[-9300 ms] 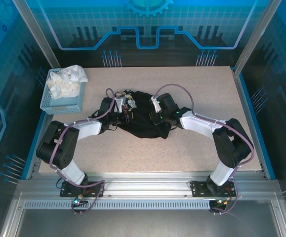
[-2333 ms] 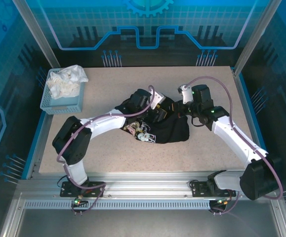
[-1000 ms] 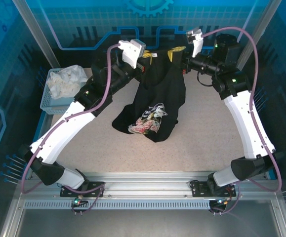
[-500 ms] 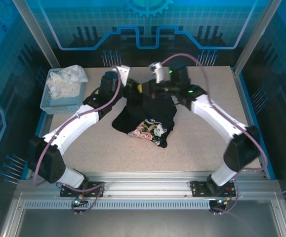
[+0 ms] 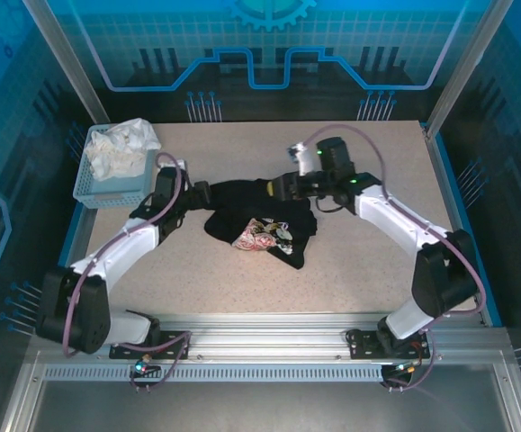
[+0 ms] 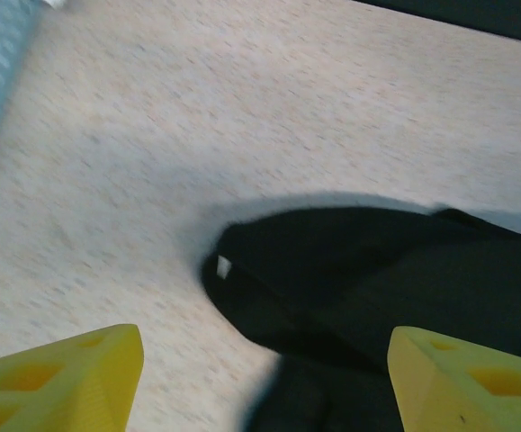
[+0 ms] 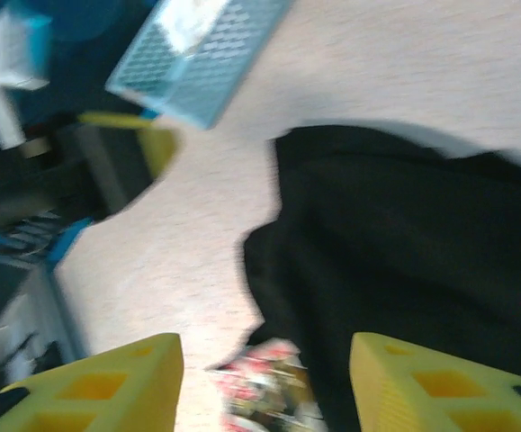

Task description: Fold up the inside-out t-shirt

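1. Top view: the inside-out t-shirt (image 5: pixel 242 202) lies heaped mid-table, with bare tabletop (image 5: pixel 377 270) on every side. The blue basket (image 5: pixel 112 191) sits at the left rear edge, well apart.
2. Left wrist: your left gripper (image 6: pixel 260 387) gapes wide, gripping nothing, above the shirt's edge. Its white tag (image 6: pixel 224 265) is too blurred to read.
3. Right wrist: your right gripper (image 7: pixel 264 378) stands wide apart, empty, over the shirt.

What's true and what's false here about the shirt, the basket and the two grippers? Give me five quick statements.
The black t-shirt lies crumpled on the table. True.
The left gripper is shut on the t-shirt. False: it is open and holds nothing.
The blue basket holds a white cloth. True.
The t-shirt's print is hidden. False: the pink-white print shows on top.
The right gripper is open. True.
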Motion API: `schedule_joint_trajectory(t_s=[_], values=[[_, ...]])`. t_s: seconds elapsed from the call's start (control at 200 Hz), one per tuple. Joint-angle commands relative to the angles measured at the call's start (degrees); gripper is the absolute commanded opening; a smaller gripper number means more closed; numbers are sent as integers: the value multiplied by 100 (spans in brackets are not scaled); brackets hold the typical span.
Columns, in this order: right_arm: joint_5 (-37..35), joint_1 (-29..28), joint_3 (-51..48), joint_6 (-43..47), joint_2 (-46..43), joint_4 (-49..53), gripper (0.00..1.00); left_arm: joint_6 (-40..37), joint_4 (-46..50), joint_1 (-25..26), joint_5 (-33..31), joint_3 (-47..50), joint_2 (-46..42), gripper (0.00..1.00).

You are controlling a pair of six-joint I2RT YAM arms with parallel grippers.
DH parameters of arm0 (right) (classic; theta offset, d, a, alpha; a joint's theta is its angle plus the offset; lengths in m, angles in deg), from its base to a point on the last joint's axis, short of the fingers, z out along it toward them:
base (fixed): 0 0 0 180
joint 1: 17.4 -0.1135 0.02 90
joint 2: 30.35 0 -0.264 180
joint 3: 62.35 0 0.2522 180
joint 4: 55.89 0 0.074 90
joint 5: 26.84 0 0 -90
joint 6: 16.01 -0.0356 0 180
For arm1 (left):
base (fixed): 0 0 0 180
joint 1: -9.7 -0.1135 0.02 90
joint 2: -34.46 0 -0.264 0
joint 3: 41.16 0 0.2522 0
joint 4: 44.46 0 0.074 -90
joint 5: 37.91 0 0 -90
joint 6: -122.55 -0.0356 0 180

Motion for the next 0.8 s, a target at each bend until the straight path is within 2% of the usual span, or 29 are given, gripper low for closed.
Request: schedule_joint_trajectory(t_s=[0.0, 0.16, 0.225, 0.27, 0.35, 0.475, 0.55, 0.575, 0.65, 0.795], values=[[-884, 501, -192, 229, 242, 400, 65, 1077, -668, 28, 1478, 344, 140, 75], [-567, 631, 44, 72, 1161, 205, 68, 1297, -921, 45, 2385, -131, 1259, 75], [-496, 593, 131, 45, 1430, 162, 63, 1299, -1000, 63, 2467, -304, 1528, 72], [-508, 574, 109, 25, 1515, 74, 57, 1282, -1079, 79, 2542, -393, 1677, 69], [-523, 576, 62, 37, 1521, -64, 37, 1223, -1037, 98, 2668, -639, 2020, 56], [-685, 606, 70, 239, 1253, -86, 16, 1157, -1025, 98, 2746, -939, 2329, 23], [-746, 630, 139, 369, 1000, -102, 3, 1024, -1052, 94, 2698, -1123, 2369, 8], [-749, 641, 193, 411, 915, -79, 0, 986, -1029, 89, 2694, -1219, 2379, 5], [-776, 706, 472, 588, 639, 61, 0, 891, -962, 89, 2761, -1555, 2387, 0], [-878, 1046, 1371, 873, -1, 562, 0, 853, -890, 98, 2980, -2451, 2260, 0]])
